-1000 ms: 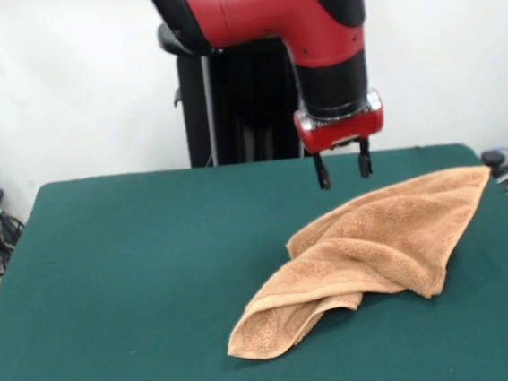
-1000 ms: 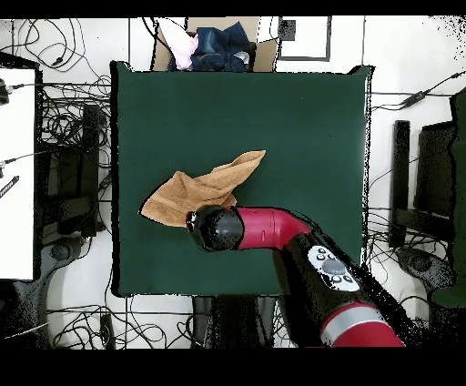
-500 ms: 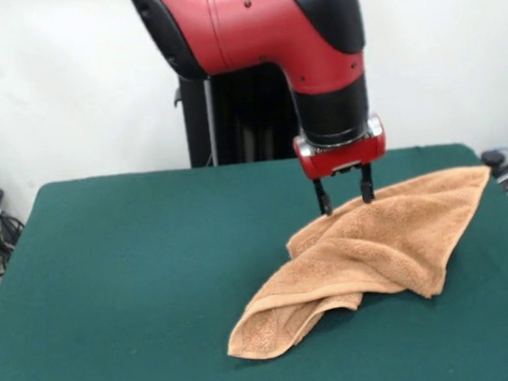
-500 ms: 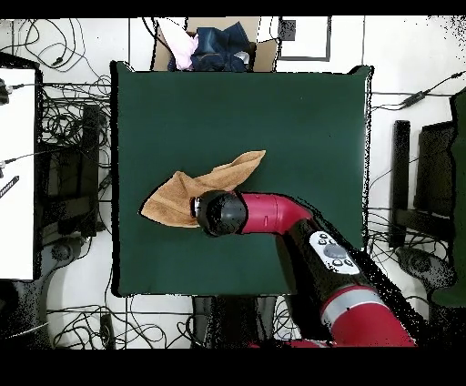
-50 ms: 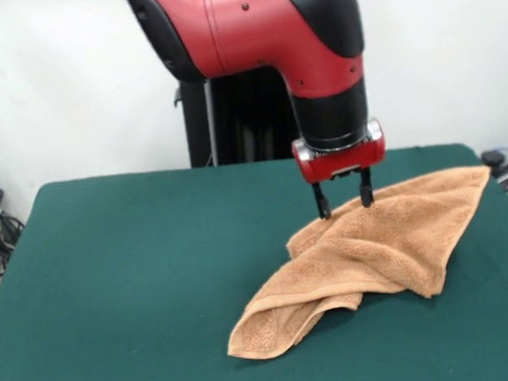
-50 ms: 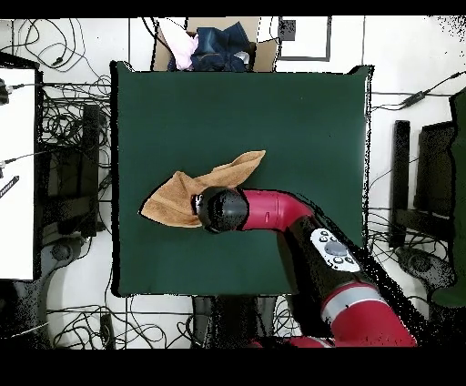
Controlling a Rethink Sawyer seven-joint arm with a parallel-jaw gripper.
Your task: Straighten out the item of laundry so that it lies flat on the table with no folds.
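The crumpled tan terry-cloth towel (image 5: 368,256) lay folded over itself on the dark green felt desk (image 5: 136,274), its long axis running from a bunched end near the front edge toward the far right corner. At its far folded edge, the red-and-black arm's end effector (image 5: 341,202) stood directly above, fingers parted fully, tips still above the cloth, gripping nothing.

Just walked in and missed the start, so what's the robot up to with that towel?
The red and black arm has its gripper open, with the fingertips still above the tan towel. Nothing is gripped yet. The towel lies crumpled and folded over itself on the green table, one corner reaching toward the table's edge. It is far from flat, so the straightening is not done.
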